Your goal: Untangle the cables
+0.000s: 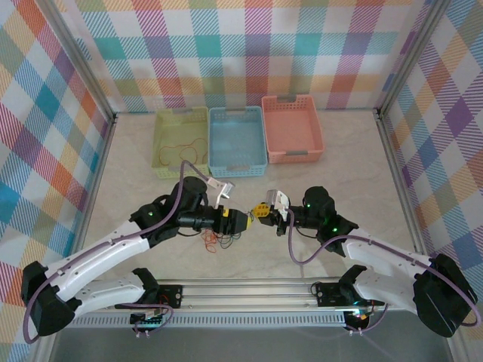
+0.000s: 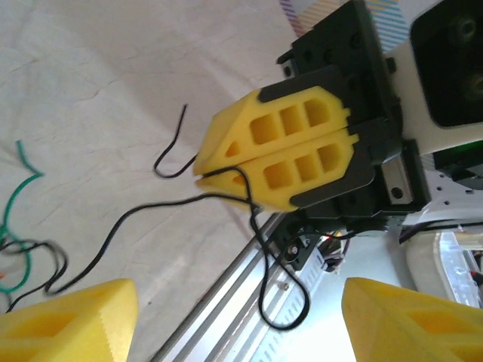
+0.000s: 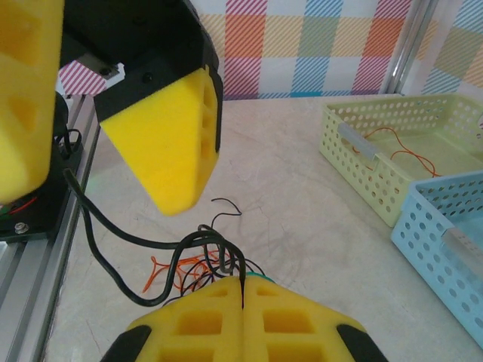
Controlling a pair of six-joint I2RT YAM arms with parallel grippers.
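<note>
1. We see the left tool [image 1: 242, 220] released: its two yellow foam fingers [image 2: 68, 320] stand wide apart and clamp nothing.
2. The right tool [image 2: 201, 172] is clenched, its yellow foam fingers pressed together on a thin black cable [image 2: 113, 228] that comes out at their tips.
3. The two tools face each other tip to tip, just apart, above the middle of the pale marbled worktop [image 1: 339, 188], closer to its near edge.
4. From the right tool the thin black cable sags toward a tangle of thin orange-red, black and green cables [image 1: 215, 241]. The tangle lies on the worktop near the near edge, below the left tool.
5. Along the far edge three perforated plastic baskets stand side by side: a pale green basket [image 1: 158, 143], a light blue basket [image 1: 213, 139] and a salmon-pink basket [image 1: 317, 128].
6. A thin orange-red cable [image 1: 185, 148] lies inside the pale green basket.
</note>
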